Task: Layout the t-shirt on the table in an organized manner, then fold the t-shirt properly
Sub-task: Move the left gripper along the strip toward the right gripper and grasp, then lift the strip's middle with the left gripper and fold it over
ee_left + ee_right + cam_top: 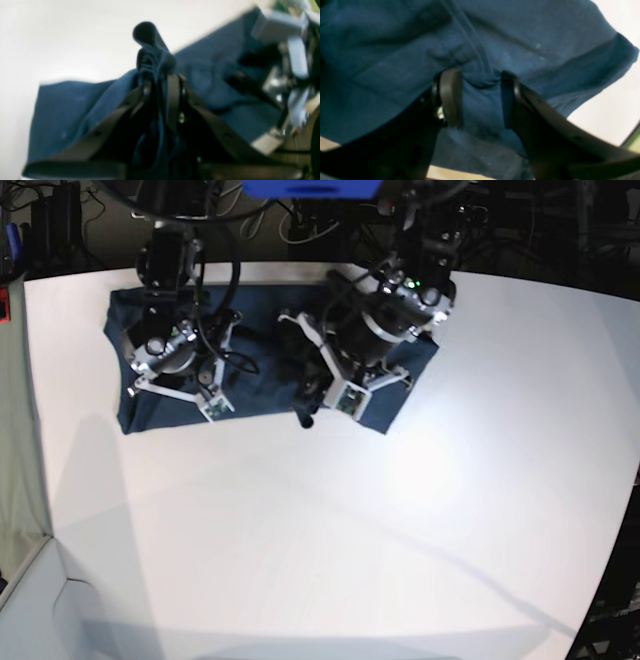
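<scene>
Both tools engaged: my left tool (pixel 160 77) pinches bunched t-shirt (pixel 220 82); my right tool (pixel 477 97), parted, straddles cloth; unequal pull risks skewing it.

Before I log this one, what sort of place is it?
Probably a robotics lab bench: a large matte white table, a dark navy t-shirt under two robot arms, and cables and equipment in the dark background.
</scene>
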